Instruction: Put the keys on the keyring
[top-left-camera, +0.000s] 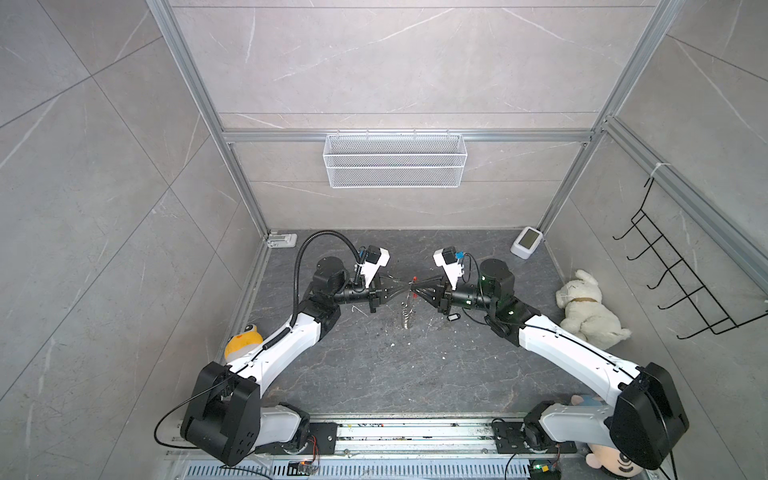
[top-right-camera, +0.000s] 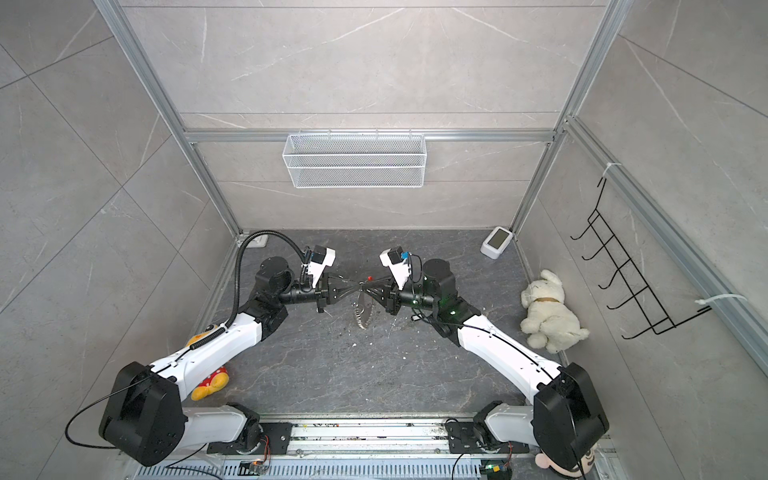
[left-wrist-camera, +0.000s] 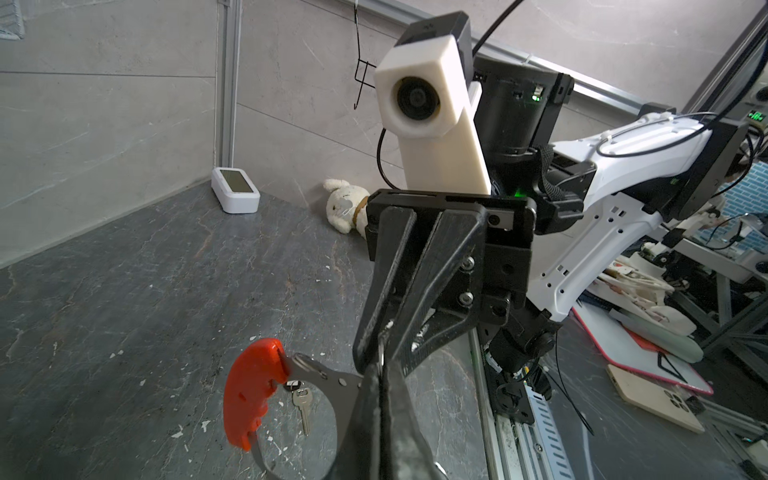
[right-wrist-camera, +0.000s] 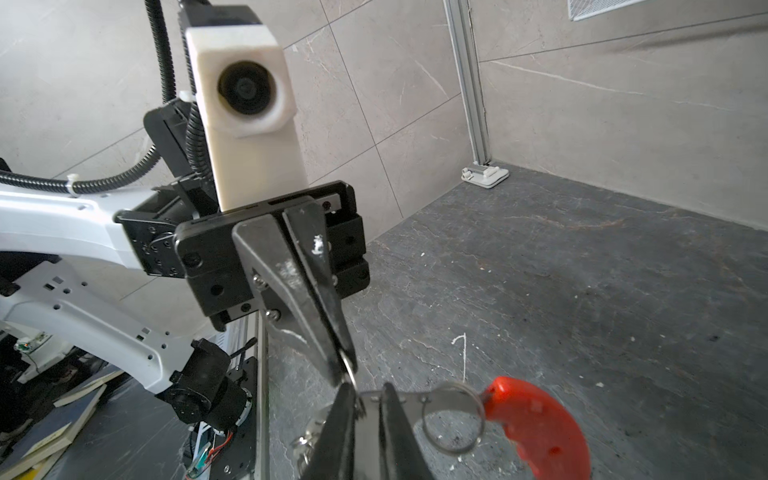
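Overhead, in both top views, two white-and-black arms meet tip to tip above the middle of a dark stone worktop (top-left-camera: 374, 365). The keyring (top-left-camera: 407, 311) hangs between the left gripper (top-left-camera: 405, 286) and the right gripper (top-left-camera: 418, 286), its silver pieces dangling downward. A black tag key (top-left-camera: 452, 318) lies on the worktop under the right wrist, apart from the keyring. Bare worktop stretches from the grippers to the front rail. A white plush dog (top-left-camera: 590, 311) lies against the right wall, and a small white display unit (top-left-camera: 527, 242) sits in the back right corner.

The left wrist view adds the keyring's red bar (left-wrist-camera: 249, 399), a silver key (left-wrist-camera: 301, 405) hanging just beside it, and the right jaws tapering to a thin ring.

The right wrist view shows the left jaws closed on that thin ring (right-wrist-camera: 348, 368). The right jaws stand slightly apart with the keyring's metal band (right-wrist-camera: 370, 409) between them; whether they press on it cannot be told.
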